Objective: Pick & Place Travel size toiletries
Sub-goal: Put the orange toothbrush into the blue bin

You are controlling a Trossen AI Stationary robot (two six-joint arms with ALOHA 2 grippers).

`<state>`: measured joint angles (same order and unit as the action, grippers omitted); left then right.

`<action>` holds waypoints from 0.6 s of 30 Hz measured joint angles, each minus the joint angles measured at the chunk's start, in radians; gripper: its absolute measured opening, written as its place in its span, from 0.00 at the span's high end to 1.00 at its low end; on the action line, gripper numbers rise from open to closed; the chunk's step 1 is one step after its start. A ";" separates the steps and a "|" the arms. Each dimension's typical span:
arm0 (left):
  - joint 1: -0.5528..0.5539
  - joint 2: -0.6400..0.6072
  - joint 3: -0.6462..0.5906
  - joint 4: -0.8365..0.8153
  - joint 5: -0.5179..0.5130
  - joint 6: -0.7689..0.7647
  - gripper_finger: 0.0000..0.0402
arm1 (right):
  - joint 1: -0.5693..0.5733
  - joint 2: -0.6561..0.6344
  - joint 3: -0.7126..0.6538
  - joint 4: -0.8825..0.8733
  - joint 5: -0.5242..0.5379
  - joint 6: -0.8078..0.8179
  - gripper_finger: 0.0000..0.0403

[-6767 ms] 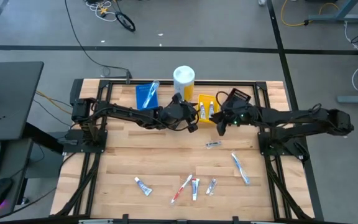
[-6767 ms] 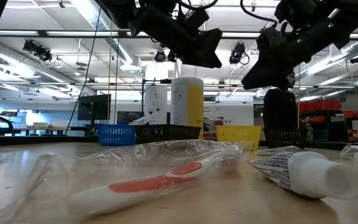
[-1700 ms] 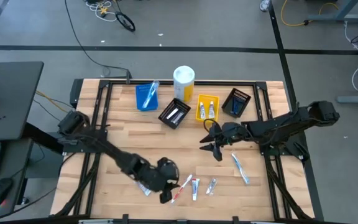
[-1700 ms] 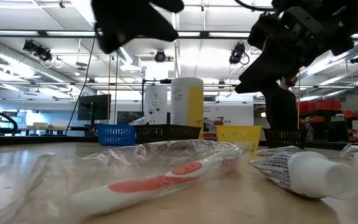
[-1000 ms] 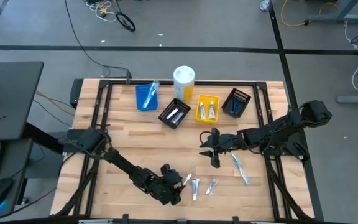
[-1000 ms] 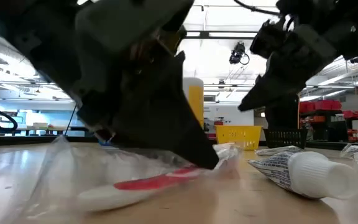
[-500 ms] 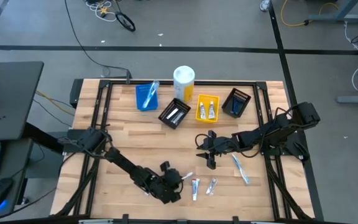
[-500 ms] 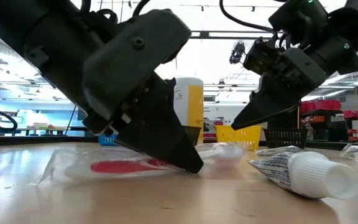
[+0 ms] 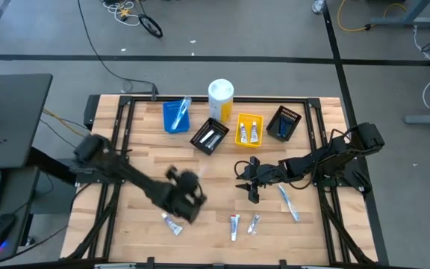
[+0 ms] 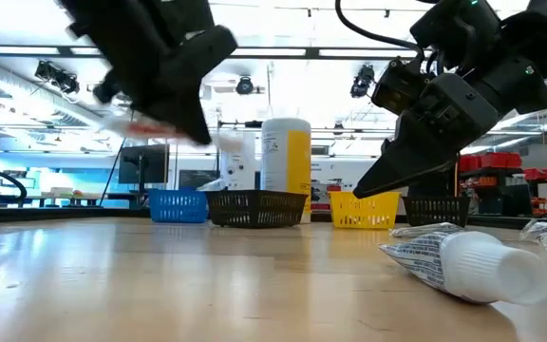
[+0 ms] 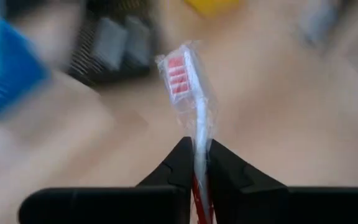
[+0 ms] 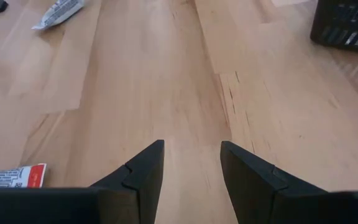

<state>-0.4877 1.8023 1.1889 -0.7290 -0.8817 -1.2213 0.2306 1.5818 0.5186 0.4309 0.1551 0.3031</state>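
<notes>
My left gripper [image 9: 187, 199] hangs above the table's near left part, shut on a red-and-white toothbrush [image 11: 188, 93] in a clear wrapper, which also shows in the low view [image 10: 141, 124]. My right gripper [image 12: 191, 165] stands open low over bare wood near the table's middle [image 9: 248, 188]. Lying flat on the table are a tube [image 9: 172, 224], two more tubes [image 9: 234, 224] [image 9: 254, 223] and a pale-blue toothbrush [image 9: 288, 202]. My left gripper pinches the wrapped toothbrush's handle [image 11: 197, 163] between its two fingers. The brush runs along the fingers and sticks out past their tips, its red-bristled head [image 11: 178, 70] farthest out. It is lifted clear of the table.
Along the far edge stand a blue bin [image 9: 176, 116], a black bin [image 9: 210, 137], a yellow bin [image 9: 249, 132] holding two tubes, another black bin [image 9: 285, 122] and a tall white-and-yellow cylinder [image 9: 221, 97]. A big tube [image 10: 463, 261] lies close to the low camera.
My left gripper has shut on the red toothbrush where it lay at the table's near edge, then risen with it and gone toward the far and left. The toothbrush is now lifted clear of the wood.
</notes>
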 joint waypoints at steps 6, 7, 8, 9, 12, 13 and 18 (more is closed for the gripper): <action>0.176 -0.131 0.002 -0.145 -0.128 0.072 0.92 | 0.000 0.000 0.000 0.005 0.000 0.000 0.58; 0.213 -0.141 0.002 -0.135 -0.129 0.114 0.92 | 0.000 0.000 0.000 0.007 0.000 0.000 0.58; 0.251 -0.146 0.002 -0.132 -0.128 0.147 0.91 | 0.000 0.000 0.000 0.009 0.000 0.000 0.58; 0.294 -0.149 0.002 -0.124 -0.123 0.163 0.90 | 0.000 0.000 0.000 0.013 0.000 0.000 0.58; 0.410 -0.147 -0.001 -0.100 -0.086 0.214 0.89 | 0.000 0.000 0.000 0.023 0.000 0.000 0.58; 0.444 -0.147 -0.003 -0.083 -0.088 0.245 0.90 | 0.000 0.000 0.000 0.024 0.000 0.000 0.58; 0.601 -0.147 -0.019 0.019 -0.115 0.397 0.92 | 0.000 0.000 0.000 0.039 0.000 0.000 0.58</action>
<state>0.1135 1.6554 1.1694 -0.7100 -0.9963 -0.8238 0.2306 1.5818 0.5186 0.4698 0.1551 0.3031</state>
